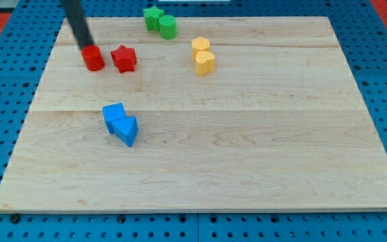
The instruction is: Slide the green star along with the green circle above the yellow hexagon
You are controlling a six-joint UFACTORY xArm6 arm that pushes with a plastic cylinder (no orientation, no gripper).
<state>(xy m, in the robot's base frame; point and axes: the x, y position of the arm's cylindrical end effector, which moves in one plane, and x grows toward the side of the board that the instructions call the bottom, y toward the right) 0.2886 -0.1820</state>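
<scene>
The green star [153, 17] and the green circle [168, 27] touch each other at the view's top, just left of centre. The yellow hexagon [201, 46] lies below and right of them, touching a yellow heart [204, 62] under it. My tip [87, 48] is at the view's upper left, right at the top edge of a red circle [93, 58], far left of the green blocks.
A red star [123, 58] sits just right of the red circle. A blue cube [115, 115] and a blue triangle [127, 129] touch each other left of centre. The wooden board [247, 134] lies on a blue pegboard.
</scene>
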